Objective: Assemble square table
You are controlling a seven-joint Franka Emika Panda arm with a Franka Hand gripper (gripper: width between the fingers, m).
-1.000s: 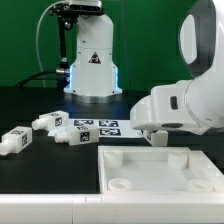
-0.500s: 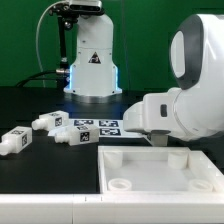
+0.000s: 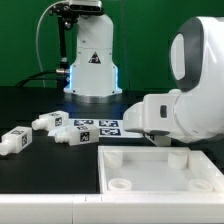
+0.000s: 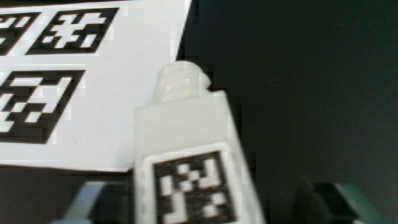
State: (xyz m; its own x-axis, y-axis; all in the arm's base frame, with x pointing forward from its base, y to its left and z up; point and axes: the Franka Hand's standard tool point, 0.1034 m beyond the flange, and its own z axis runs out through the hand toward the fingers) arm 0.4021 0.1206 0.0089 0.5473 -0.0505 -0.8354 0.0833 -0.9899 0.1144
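Note:
In the wrist view a stubby white leg [image 4: 183, 125] with a black-and-white tag lies on the dark table, its round tip beside the marker board [image 4: 80, 80]. My gripper [image 4: 214, 208] straddles the leg's tagged end. One dark finger [image 4: 98, 200] stands on each side, with a gap to the leg, so the jaws are open around it. In the exterior view the arm's white body hides the gripper behind the square table's top panel [image 3: 160, 160]. Three more legs [image 3: 48, 122] lie at the exterior view's left.
The marker board [image 3: 95, 127] lies on the black table between the loose legs and my arm. The robot base [image 3: 92, 65] stands at the back. A long white bar [image 3: 50, 208] runs along the front edge.
The arm's white body has shifted a little toward the exterior view's left and come lower over the table. The loose legs and the panel have not moved.

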